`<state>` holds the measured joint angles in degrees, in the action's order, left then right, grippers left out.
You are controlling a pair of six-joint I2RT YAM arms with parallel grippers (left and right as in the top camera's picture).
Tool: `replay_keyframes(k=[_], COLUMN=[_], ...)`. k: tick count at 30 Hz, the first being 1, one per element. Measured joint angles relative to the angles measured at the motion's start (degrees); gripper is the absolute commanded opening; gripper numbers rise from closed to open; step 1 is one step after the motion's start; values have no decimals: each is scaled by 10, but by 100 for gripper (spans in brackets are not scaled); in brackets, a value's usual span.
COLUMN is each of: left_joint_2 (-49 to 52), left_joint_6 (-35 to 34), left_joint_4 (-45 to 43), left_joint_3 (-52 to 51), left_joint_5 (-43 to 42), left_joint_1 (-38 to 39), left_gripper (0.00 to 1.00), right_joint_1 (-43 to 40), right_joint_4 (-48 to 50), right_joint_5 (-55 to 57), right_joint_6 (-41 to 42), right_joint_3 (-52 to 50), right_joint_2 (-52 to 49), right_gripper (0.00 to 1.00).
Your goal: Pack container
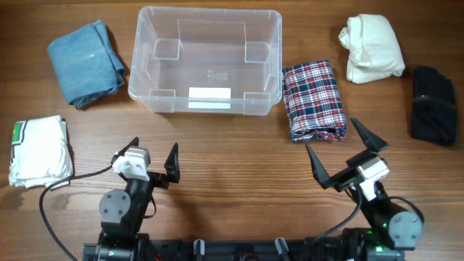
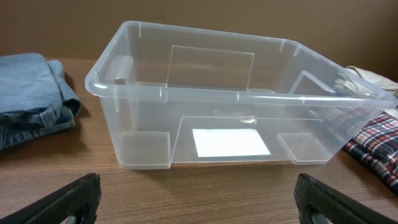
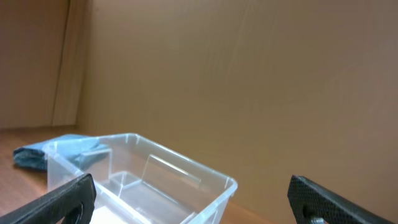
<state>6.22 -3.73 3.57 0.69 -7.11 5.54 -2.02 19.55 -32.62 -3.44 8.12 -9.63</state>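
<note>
Your container (image 1: 210, 69) sits at the far middle of the table (image 1: 232, 163), between the jeans (image 1: 85, 61) and the plaid cloth (image 1: 313, 100). Your left gripper (image 1: 155, 145) and right gripper (image 1: 330, 135) hover at the near edge, well short of it, both with jaws spread wide

Overhead: container (image 1: 210, 10) top centre, denim cloth (image 1: 85, 61) left of it, plaid cloth (image 1: 313, 100) just beside its right wall, cream cloth (image 1: 372, 48) and black cloth (image 1: 433, 103) far right, white cloth (image 1: 40, 151) far left, left gripper (image 1: 154, 148) and right gripper (image 1: 331, 135) near bottom edge, jaws spread.
</note>
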Motion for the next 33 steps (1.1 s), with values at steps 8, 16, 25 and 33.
replay_keyframes(k=[8, 16, 25, 33], left_joint_2=[0, 2, 2, 2], left_joint_6=[0, 0, 0, 0], left_joint_4=[0, 0, 0, 0], left_joint_3=[0, 0, 0, 0], left_joint_5=[0, 0, 0, 0], left_joint_1=[0, 0, 0, 0], left_gripper=[100, 100, 100, 100], right_joint_1=[-9, -115, -123, -123], right_joint_4=[-311, -657, -663, -663], right_joint_5=[19, -36, -15, 33], right_joint_6=[-70, -107, -102, -122], right_joint_3=[332, 684, 700, 700], right_joint_2=[-237, -658, -832, -960], right_gripper=[100, 100, 100, 100])
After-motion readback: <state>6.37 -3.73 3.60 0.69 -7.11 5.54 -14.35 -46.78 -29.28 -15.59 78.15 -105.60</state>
